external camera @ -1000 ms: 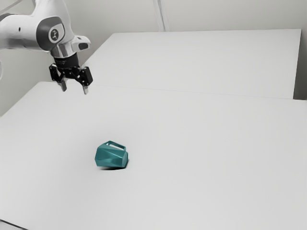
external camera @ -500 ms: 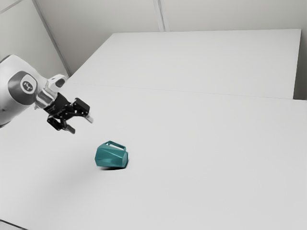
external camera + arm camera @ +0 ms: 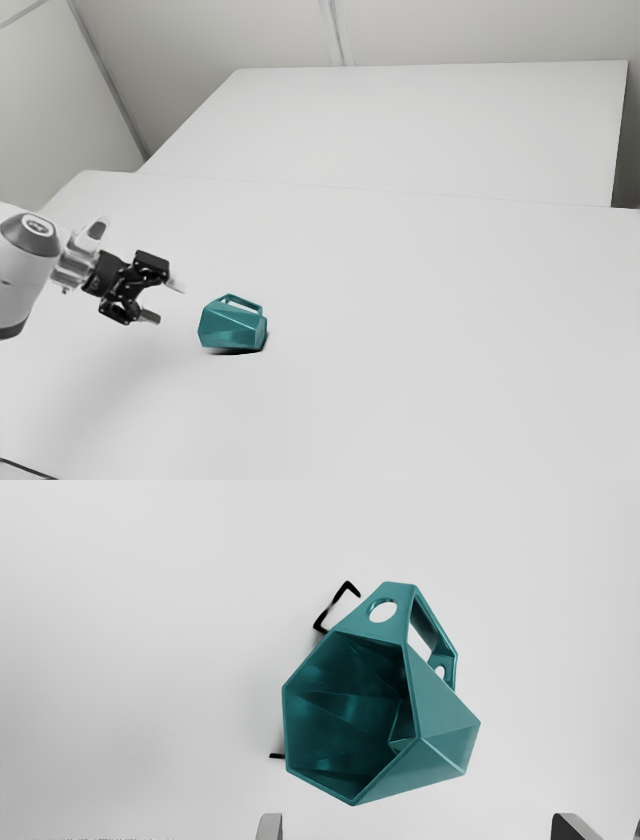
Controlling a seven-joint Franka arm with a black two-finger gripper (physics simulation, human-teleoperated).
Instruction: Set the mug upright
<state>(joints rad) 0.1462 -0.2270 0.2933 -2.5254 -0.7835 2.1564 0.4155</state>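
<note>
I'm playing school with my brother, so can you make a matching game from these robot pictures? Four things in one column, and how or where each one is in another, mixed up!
Things:
1. Teal faceted mug
2. Mug's angular teal handle
3. Black two-finger pincer
4. Flat white table

How or where:
A. Open, holding nothing
B. Underneath the mug
C. Lying on its side
D. Has a round hole

Right pairs: 1-C, 2-D, 3-A, 4-B

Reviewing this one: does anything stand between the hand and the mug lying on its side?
Nothing visible does. The hand is open just short of the mug, whose mouth faces it across the table.
</note>
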